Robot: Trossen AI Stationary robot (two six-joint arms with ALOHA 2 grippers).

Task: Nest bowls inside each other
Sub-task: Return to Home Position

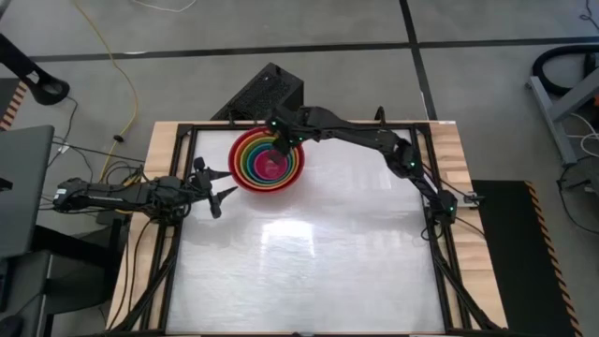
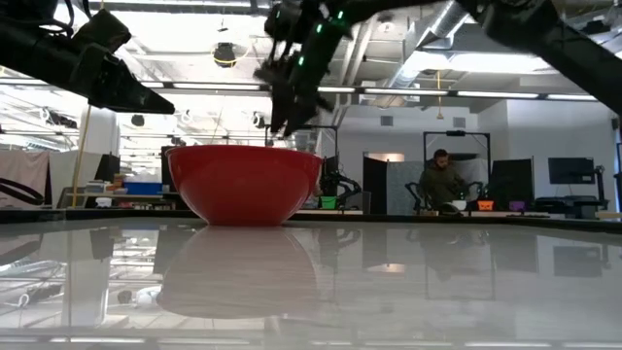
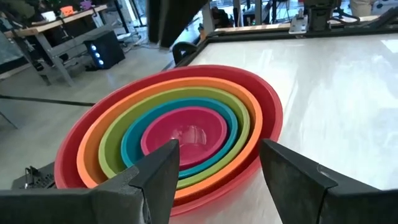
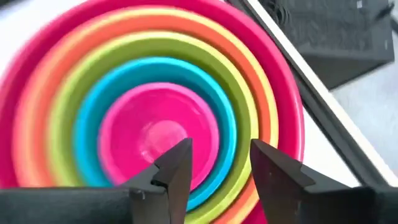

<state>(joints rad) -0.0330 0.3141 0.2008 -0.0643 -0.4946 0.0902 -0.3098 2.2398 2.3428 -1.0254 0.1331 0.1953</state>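
The bowls sit nested in one stack at the table's far left: the red bowl [image 1: 268,161] rests on its base on the table and holds orange [image 3: 93,134], lime green [image 3: 112,146], teal [image 3: 132,134] and the magenta pink bowl [image 4: 149,134] in the middle. My right gripper [image 4: 219,163] hangs open above the stack, over its far side, fingers pointing down at a slant, nothing between them. My left gripper [image 3: 217,168] stands open just left of the stack, pointing at it, apart from it.
A black box [image 1: 262,94] lies on the floor beyond the table's far edge. The table [image 1: 309,253] stretches bare toward its near and right edges. A person [image 2: 439,180] sits in the room far behind.
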